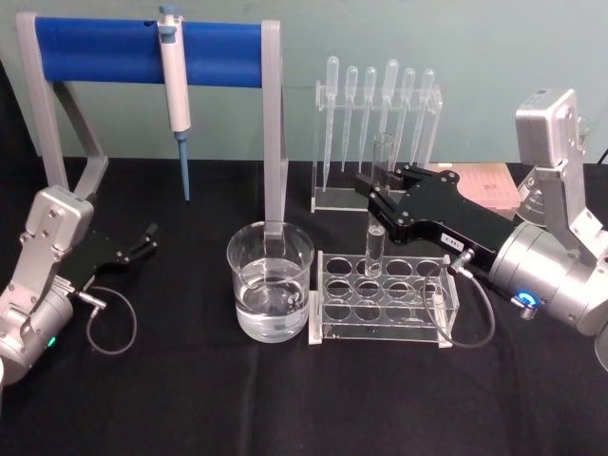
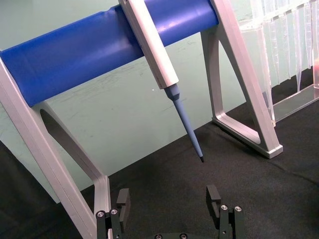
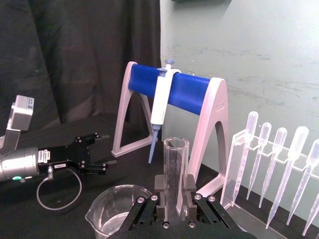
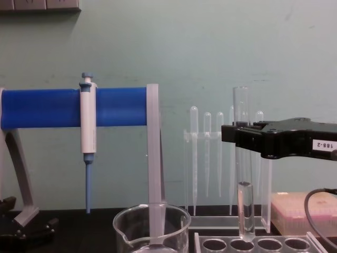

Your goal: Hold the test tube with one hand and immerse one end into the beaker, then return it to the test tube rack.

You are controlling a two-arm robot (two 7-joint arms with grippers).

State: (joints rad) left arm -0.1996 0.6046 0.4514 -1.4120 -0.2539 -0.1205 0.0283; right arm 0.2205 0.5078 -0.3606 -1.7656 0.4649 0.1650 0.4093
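Right hand (image 1: 378, 190): pinching the upright test tube (image 1: 382, 152).
Test tube: bottom end at a back-row hole of the test tube rack (image 1: 380, 331), beside the beaker (image 1: 271, 285).
Left hand (image 1: 147, 239): spread, at the tabletop's (image 1: 190, 389) left.

Clear test tube (image 4: 245, 211) upright over the rack (image 1: 380, 331), water-filled beaker (image 1: 271, 285) beside it

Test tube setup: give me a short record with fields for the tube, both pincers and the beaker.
test tube: upright, lower end at a back-row hole of the rack
right pincer: shut on the test tube, above its middle
left pincer: open, parked at the left of the table
beaker: holds clear liquid, beside the rack
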